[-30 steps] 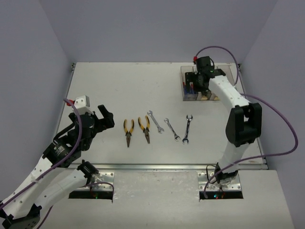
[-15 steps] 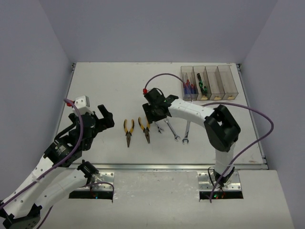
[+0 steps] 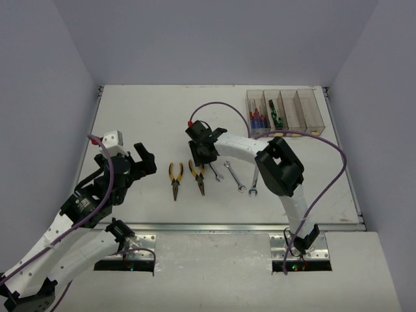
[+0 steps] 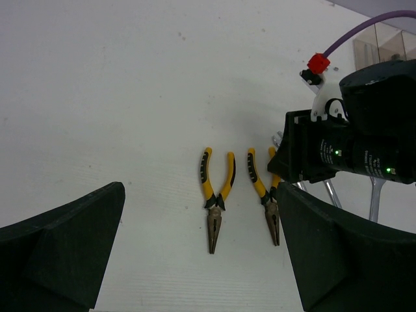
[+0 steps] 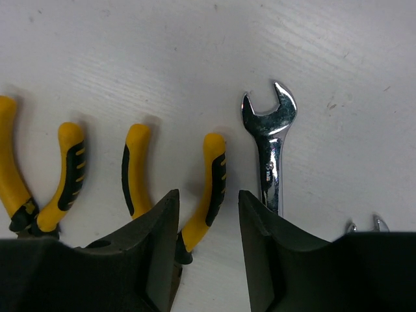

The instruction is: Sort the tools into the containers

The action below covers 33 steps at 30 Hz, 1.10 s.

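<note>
Right tool (image 5: 208, 198) has swung from the four joined clear brownish plastic bins (image 3: 305, 112) down to the table (image 3: 143, 110). It now straddles one handle of the right yellow-and-black pliers (image 5: 211, 175), jaws narrowing, not yet clamped. Pliers look next for sorting. Left tool (image 4: 200, 192) is wide open and empty.

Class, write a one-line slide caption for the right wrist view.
Right claw poised astride one handle of yellow-and-black pliers, silver wrench alongside.

Nose of right pliers (image 5: 214, 175) hidden under right hand (image 5: 208, 195), left pliers (image 5: 68, 162) cut by frame edge, 2nd wrench (image 5: 374, 224) showing only 2 tips, bins out of frame.
</note>
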### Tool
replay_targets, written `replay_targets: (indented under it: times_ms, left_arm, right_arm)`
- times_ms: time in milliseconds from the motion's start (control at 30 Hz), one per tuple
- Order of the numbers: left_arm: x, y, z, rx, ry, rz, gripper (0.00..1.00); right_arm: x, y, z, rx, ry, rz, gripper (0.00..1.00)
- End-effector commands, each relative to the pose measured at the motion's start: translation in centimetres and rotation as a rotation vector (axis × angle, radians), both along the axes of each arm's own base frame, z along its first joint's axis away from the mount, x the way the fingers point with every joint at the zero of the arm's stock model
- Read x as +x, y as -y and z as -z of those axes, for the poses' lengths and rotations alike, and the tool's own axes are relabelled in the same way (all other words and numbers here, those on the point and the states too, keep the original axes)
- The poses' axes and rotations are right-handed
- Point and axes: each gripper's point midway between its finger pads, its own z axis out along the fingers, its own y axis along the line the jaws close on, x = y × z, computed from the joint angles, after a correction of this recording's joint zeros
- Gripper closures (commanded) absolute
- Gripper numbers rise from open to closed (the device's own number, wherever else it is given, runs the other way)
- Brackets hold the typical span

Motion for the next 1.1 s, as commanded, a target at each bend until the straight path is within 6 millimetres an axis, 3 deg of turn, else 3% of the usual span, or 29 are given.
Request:
replay_targets:
  times_ms: [0,233,533,767,1067]
  left_arm:
    - [0.4,0.1,-1.0,-0.023,0.045,0.004,0.0]
    - [0.3,0.2,-1.2,-0.027,0.05,0.01,0.0]
    - [0.2,0.2,-1.3,-0.031,0.056,0.012,0.0]
    - [0.3,0.2,-1.2,-0.029,0.054,0.011,0.0]
    - [0.2,0.2,-1.4,-0.031,0.058,0.011,0.0]
  right_arm:
    - [-0.3,-1.1,-0.3,0.016,0.012,0.021,0.59]
    - [-0.4,-0.6,-2.3,0.017,0.057,0.013,0.6]
    - [0.3,0.4,-5.1,-0.001,0.088,-0.013,0.53]
    - [-0.4,-0.4,-3.5,0.017,0.006,-0.037,0.56]
    - [0.2,-1.2,-0.7,-0.016,-0.021,-0.022,0.61]
